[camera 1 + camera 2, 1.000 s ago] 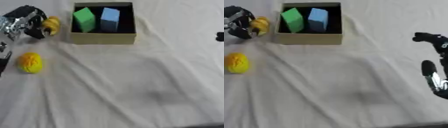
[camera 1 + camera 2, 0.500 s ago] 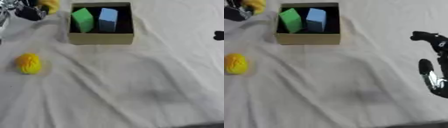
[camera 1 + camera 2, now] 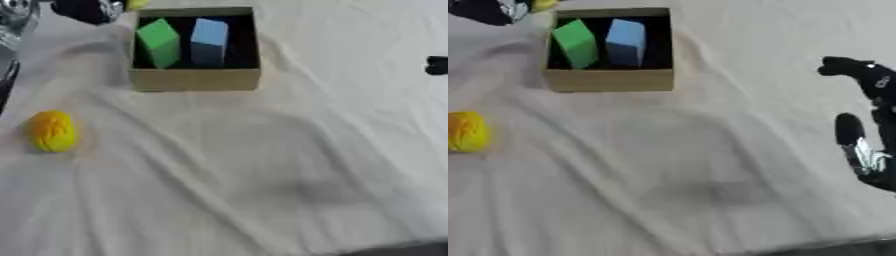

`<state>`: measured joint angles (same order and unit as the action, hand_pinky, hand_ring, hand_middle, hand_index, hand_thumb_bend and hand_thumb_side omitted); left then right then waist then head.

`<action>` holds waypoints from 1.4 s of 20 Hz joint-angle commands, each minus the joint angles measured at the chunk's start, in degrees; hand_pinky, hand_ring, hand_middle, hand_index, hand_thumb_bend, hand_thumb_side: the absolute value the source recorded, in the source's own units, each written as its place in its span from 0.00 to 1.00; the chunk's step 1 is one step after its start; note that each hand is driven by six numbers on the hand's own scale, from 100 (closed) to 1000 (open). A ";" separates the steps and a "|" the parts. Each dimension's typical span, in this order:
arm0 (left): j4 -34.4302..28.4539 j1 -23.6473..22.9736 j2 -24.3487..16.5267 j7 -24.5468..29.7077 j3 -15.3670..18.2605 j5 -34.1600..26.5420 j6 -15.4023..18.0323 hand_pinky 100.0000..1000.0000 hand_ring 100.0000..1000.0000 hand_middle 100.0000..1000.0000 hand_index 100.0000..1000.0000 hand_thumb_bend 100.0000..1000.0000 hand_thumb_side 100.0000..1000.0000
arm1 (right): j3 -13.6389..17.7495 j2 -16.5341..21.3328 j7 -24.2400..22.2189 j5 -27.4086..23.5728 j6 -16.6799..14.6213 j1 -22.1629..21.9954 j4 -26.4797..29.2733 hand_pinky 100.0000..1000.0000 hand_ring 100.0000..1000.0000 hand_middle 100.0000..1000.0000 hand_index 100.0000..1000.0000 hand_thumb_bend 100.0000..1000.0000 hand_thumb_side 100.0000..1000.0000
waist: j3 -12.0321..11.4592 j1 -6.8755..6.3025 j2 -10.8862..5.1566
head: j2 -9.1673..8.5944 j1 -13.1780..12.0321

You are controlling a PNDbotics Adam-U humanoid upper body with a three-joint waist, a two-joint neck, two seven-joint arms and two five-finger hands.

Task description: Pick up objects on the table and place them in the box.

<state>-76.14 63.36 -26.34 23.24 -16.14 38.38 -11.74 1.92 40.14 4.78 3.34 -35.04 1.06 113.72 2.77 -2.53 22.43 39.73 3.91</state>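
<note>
Left robot hand curled round small yellow object, just left of box far-left corner; box opening lies right. Right robot hand idle, fingers relaxed, holding nothing, well right of box.

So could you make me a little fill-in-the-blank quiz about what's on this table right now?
1. Inside the box stand a green block and a ____ block.
2. The yellow ball lies on the white cloth, ____ the box.
3. The left hand is at the box's far ____ corner.
4. The right hand shows at the ____ edge of the right eye view.

Missing words: blue; outside; left; right
</note>
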 commanded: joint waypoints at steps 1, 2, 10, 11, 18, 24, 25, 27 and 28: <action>1.78 1.69 0.87 -0.10 -0.27 0.68 0.17 0.50 0.44 0.30 0.49 0.00 0.00 | 0.48 1.72 -0.30 -0.42 -0.03 0.45 0.87 0.95 0.89 0.75 0.87 0.00 0.60 | 0.16 0.15 -0.97 | -0.57 -0.08; 2.61 1.77 1.30 -0.18 -0.44 0.93 0.28 0.50 0.44 0.30 0.49 0.00 0.00 | 0.46 1.69 -0.36 -0.44 0.00 0.51 0.87 0.95 0.89 0.75 0.87 0.00 0.60 | 0.21 0.14 -0.89 | -0.63 -0.11; 6.49 1.66 2.58 -0.18 -1.21 2.34 1.39 0.53 0.48 0.35 0.54 0.00 0.00 | 0.48 1.72 -0.41 -0.85 -0.13 1.08 0.87 0.95 0.89 0.75 0.87 0.00 0.59 | 0.26 0.17 -0.58 | -0.99 -0.04; 6.72 1.64 2.65 -0.09 -1.25 2.49 1.50 0.55 0.50 0.38 0.58 0.00 0.00 | 0.49 1.75 -0.43 -0.97 -0.18 1.18 0.87 0.95 0.89 0.75 0.87 0.00 0.59 | 0.27 0.18 -0.59 | -1.04 -0.06; 7.72 1.47 2.81 2.28 -1.49 4.35 3.74 0.75 0.77 0.71 0.90 0.21 0.13 | 0.57 1.86 -0.50 -1.49 -0.37 1.34 0.87 0.95 0.89 0.75 0.87 0.00 0.59 | 0.26 0.19 -0.74 | -1.24 -0.23; 6.97 1.24 2.30 1.65 -0.61 6.46 4.99 0.81 0.82 0.76 0.93 0.40 0.46 | 0.70 1.92 -0.39 -1.63 -0.44 1.27 0.87 0.95 0.89 0.75 0.87 0.00 0.59 | 0.00 0.13 -0.91 | -1.14 -0.11; 6.55 1.18 2.19 1.39 -0.43 6.42 5.06 0.80 0.82 0.76 0.93 0.39 0.46 | 0.73 1.93 -0.35 -1.66 -0.47 1.26 0.87 0.95 0.89 0.75 0.87 0.00 0.59 | -0.05 0.12 -0.95 | -1.11 -0.10; 5.24 1.06 1.86 0.97 -0.04 5.82 5.12 0.80 0.81 0.76 0.92 0.36 0.46 | 0.84 1.95 -0.24 -1.77 -0.53 1.24 0.87 0.95 0.89 0.75 0.87 0.00 0.58 | -0.16 0.11 -1.05 | -1.08 -0.08; 4.38 1.01 1.65 0.77 0.20 5.37 5.04 0.80 0.81 0.75 0.92 0.34 0.46 | 0.93 1.94 -0.15 -1.84 -0.57 1.22 0.87 0.95 0.89 0.75 0.87 0.00 0.58 | -0.24 0.12 -1.10 | -1.04 -0.10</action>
<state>-70.08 63.52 -23.18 24.47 -16.91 44.15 -6.76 2.12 40.15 4.45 1.94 -35.46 2.06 113.72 2.50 -2.65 22.90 39.21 3.83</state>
